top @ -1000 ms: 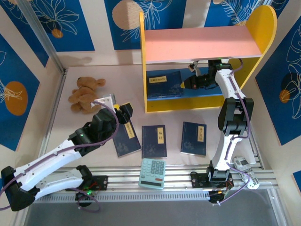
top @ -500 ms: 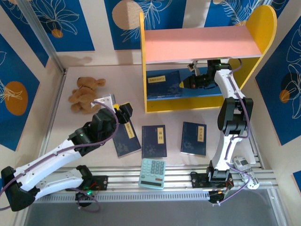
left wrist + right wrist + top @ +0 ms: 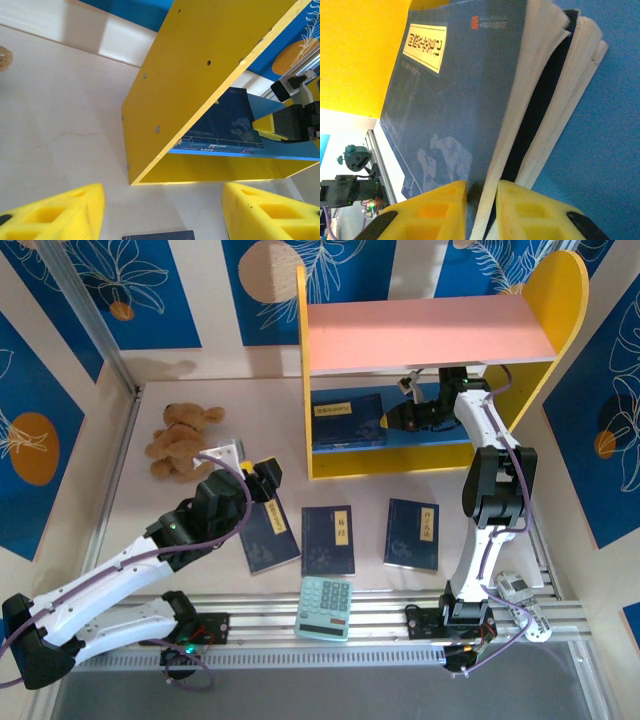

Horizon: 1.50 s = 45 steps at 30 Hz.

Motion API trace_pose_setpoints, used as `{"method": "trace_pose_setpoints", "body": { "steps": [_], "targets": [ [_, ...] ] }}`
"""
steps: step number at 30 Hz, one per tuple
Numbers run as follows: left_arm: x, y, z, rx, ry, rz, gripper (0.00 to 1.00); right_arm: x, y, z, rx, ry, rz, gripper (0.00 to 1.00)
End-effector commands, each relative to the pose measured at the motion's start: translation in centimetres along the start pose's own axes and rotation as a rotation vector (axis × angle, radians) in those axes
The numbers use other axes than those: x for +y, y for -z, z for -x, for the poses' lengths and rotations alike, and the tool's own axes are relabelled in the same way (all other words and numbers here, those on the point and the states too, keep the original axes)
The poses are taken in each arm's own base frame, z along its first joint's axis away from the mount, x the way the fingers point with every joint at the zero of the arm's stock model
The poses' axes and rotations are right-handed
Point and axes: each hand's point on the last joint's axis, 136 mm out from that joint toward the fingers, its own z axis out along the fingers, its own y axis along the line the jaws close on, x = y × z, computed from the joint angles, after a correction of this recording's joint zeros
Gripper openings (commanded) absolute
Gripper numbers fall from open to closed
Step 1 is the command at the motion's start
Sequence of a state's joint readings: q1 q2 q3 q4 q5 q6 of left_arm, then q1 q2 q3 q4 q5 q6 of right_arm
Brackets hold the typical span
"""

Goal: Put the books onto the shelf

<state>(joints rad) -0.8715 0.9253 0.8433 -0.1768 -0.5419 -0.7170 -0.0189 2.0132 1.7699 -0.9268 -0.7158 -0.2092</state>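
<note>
The shelf [image 3: 430, 332] stands at the back, with a pink top board, yellow sides and a blue lower board [image 3: 610, 125]. Two navy books [image 3: 348, 418] lie stacked on the lower board. My right gripper [image 3: 392, 420] reaches in under the pink board. In its wrist view its jaws [image 3: 481, 200] stand slightly parted astride the top book's [image 3: 465, 100] page edge, open. Three more books [image 3: 268, 537] [image 3: 329, 539] [image 3: 413, 533] lie flat on the table. My left gripper [image 3: 268, 478] hovers open over the leftmost one; the middle book's edge [image 3: 157, 235] shows between its fingers [image 3: 60, 210].
A brown teddy bear [image 3: 182, 440] lies at the left. A mint-green calculator [image 3: 326, 607] sits at the near edge in front of the middle book. The shelf's yellow side panel [image 3: 200, 75] stands close ahead of my left gripper.
My right wrist has shifted very slightly inside the shelf, with the book resting on the stack. The left arm and the table books have not moved.
</note>
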Motion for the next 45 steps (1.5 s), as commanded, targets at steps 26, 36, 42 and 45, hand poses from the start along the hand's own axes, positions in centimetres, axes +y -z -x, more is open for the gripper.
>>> {"method": "trace_pose_setpoints", "body": {
  "steps": [26,36,42,45],
  "targets": [
    [2.0,-1.4,-4.8,0.215,-0.103,0.065,0.67,1.9,3.5,-9.3,-0.289,-0.184,-0.324,0.48],
    [4.5,-1.1,-10.7,0.422,-0.09,0.121,0.66,4.5,-2.3,-18.1,-0.152,-0.259,-0.364,0.49],
    [7.0,-0.3,-14.9,0.487,-0.034,0.135,0.64,5.2,-4.5,-22.0,-0.099,-0.245,-0.349,0.49],
    [7.6,-0.2,-16.3,0.511,-0.048,0.125,0.65,5.5,-5.2,-23.5,-0.069,-0.231,-0.353,0.49]
  ]
}}
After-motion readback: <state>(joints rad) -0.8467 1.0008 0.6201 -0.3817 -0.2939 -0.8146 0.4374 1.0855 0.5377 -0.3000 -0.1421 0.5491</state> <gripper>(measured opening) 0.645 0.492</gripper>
